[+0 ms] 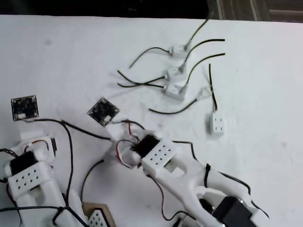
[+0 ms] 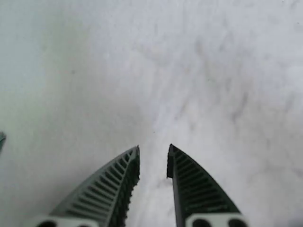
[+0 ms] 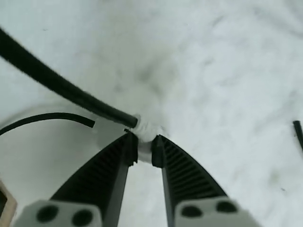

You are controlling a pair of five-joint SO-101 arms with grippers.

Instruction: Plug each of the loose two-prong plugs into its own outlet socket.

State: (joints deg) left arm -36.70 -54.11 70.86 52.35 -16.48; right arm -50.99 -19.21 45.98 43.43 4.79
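Note:
My right gripper (image 3: 144, 144) is shut on a small white two-prong plug (image 3: 145, 134), and the plug's black cable (image 3: 61, 84) runs away across the table. In the high view that arm's wrist (image 1: 150, 150) sits at the table's middle, with the black cable (image 1: 85, 131) trailing left. My left gripper (image 2: 153, 161) is open just above bare white table with nothing between its fingers; its arm (image 1: 28, 172) is at the lower left. A white outlet socket (image 1: 217, 123) lies to the right. Three more white socket blocks (image 1: 175, 90) with cables lie at the back centre, and a loose plug (image 1: 204, 93) lies beside them.
Two small black square boards (image 1: 23, 108) (image 1: 102, 111) are mounted on the arms' wrists, left of centre. Thin black wires (image 1: 137, 84) spread out from the socket cluster. A wooden piece (image 1: 97, 215) sits at the front edge between the arms.

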